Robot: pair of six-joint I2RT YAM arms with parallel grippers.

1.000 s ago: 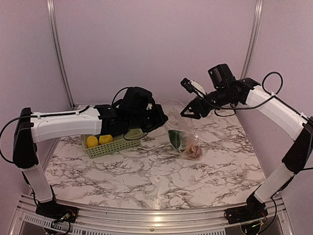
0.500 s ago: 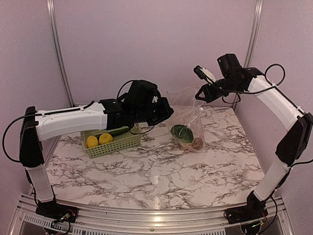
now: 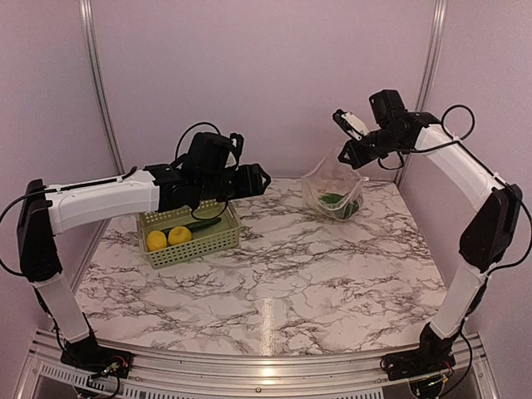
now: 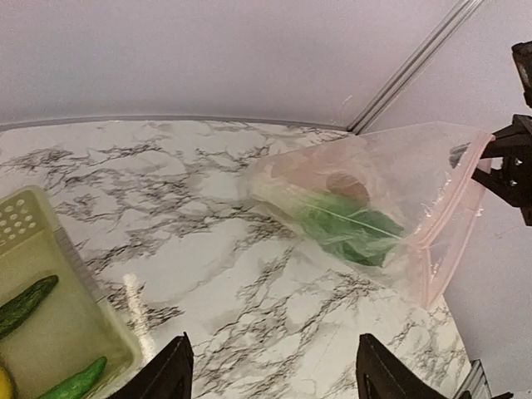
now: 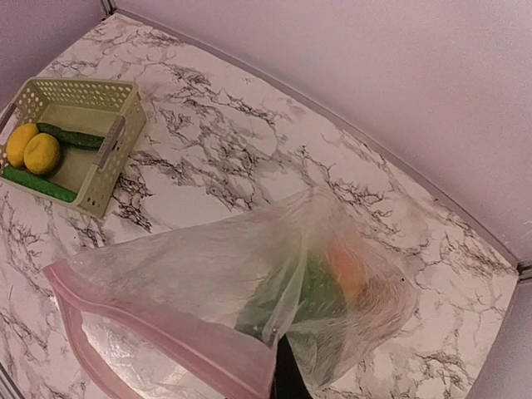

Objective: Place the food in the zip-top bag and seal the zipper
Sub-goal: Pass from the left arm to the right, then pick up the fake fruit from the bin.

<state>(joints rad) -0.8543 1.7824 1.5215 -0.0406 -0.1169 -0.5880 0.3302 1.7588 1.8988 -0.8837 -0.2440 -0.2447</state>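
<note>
The clear zip-top bag (image 3: 333, 194) hangs at the back right, its lower part on the table. My right gripper (image 3: 348, 155) is shut on its upper edge, beside the pink zipper (image 5: 163, 331). Inside lie leafy green bok choy (image 4: 349, 228), an orange fruit (image 5: 345, 267) and a brown piece (image 4: 347, 184). My left gripper (image 3: 251, 179) stands open and empty above the table, left of the bag and apart from it. Two lemons (image 3: 167, 238) and two cucumbers (image 5: 70, 137) lie in the basket.
The light green perforated basket (image 3: 205, 243) stands at the left under my left arm. Metal frame posts (image 3: 431, 62) rise at both back corners, the right one close behind my right gripper.
My left gripper let go of the bag, opened and drew back to the left. My right gripper shut on the bag's edge and carried it toward the back right.
</note>
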